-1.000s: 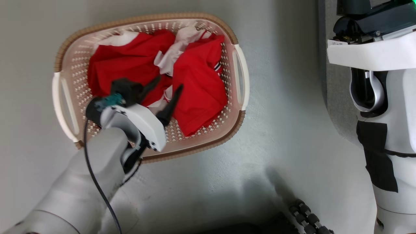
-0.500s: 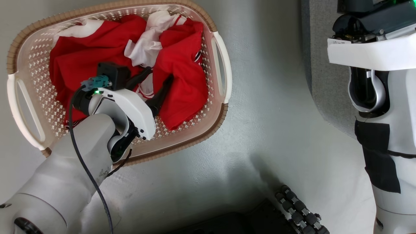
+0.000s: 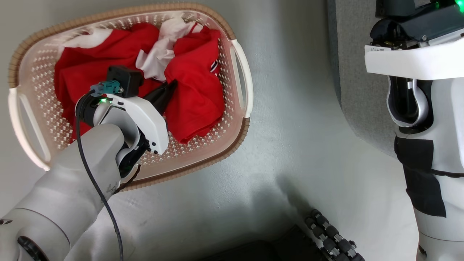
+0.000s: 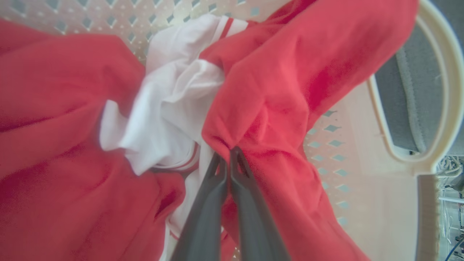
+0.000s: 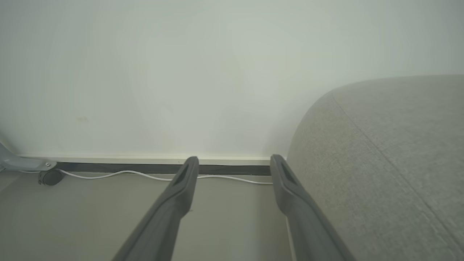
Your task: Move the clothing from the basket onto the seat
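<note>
Two bright red soft fabric garments [image 3: 192, 101] with white trim lie bunched inside the oval cream plastic basket [image 3: 203, 165], the one with perforated sides, a brown woven-look rim and white handles. It stands on the pale grey floor [image 3: 290, 127]. We look down from the head and see the left gripper [image 3: 169, 86] reaching in over the near rim, its dark fingers drawn together into one point among the folds.

The left wrist view gives us the detail. The two fingertips [image 4: 235, 154] are pressed close, with a pinched ridge of red cloth between them. This fold belongs to the garment on the side of the basket nearer the sofa. Just beside the grip sits a crumpled white patch [image 4: 170, 108] with thin red stripes, wedged between the two red masses. We cannot tell whether the fold is lifted clear of the basket floor.

Over to the right gripper [image 5: 233, 159]. Its fingers stand well apart with nothing between them, pointing at a plain pale wall [image 5: 181, 72], where a white cable [image 5: 108, 175] runs along the skirting. The large light grey fabric-upholstered sofa [image 5: 380, 163] bulges in just beside the right finger, its rounded edge and a stitched seam plain to see. No red cloth lies on the part of it we can see.
</note>
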Controlling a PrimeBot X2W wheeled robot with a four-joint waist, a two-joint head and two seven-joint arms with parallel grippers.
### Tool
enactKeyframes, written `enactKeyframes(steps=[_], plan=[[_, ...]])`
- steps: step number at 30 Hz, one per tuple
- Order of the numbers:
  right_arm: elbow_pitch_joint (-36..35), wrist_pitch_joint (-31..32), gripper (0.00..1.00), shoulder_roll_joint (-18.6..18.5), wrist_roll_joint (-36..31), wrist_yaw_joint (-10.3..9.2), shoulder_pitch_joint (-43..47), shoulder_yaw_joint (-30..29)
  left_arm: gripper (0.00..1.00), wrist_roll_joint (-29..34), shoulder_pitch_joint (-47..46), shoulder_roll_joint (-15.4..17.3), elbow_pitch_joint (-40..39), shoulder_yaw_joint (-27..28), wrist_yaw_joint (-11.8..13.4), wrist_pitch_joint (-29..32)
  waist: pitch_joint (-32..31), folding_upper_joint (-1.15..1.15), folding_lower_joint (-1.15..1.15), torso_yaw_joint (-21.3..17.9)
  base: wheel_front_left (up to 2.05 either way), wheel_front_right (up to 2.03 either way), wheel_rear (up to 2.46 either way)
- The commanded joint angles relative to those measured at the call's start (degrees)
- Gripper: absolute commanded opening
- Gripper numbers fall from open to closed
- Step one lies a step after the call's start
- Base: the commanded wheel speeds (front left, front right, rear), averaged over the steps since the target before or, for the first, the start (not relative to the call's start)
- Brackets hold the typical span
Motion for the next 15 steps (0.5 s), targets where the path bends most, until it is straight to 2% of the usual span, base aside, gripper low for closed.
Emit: enactKeyframes(steps=[1, 9, 15], plan=[[-1.0, -0.3, 1.0, 0.5, 0.1, 0.24, 2.8, 0.2, 0.0, -0.4, 0.8, 0.6, -1.0, 0.6, -0.1, -0.9, -1.3, 0.0, -0.01, 0.6, 0.0, 0.0, 0.0], [1.3, -0.3, 1.0, 0.5, -2.3, 0.24, 4.9, -1.0, 0.0, -1.0, 4.3, 0.4, -2.6, 0.5, -0.1, -2.6, -8.9, 0.0, -0.01, 3.4, 0.0, 0.0, 0.0], [3.9, -0.3, 1.0, 0.5, -4.8, 0.24, 7.3, -0.9, 0.0, 2.6, 8.3, -0.3, -5.0, 6.6, -0.1, -2.7, -15.6, 0.0, -0.01, 6.0, 0.0, 0.0, 0.0]])
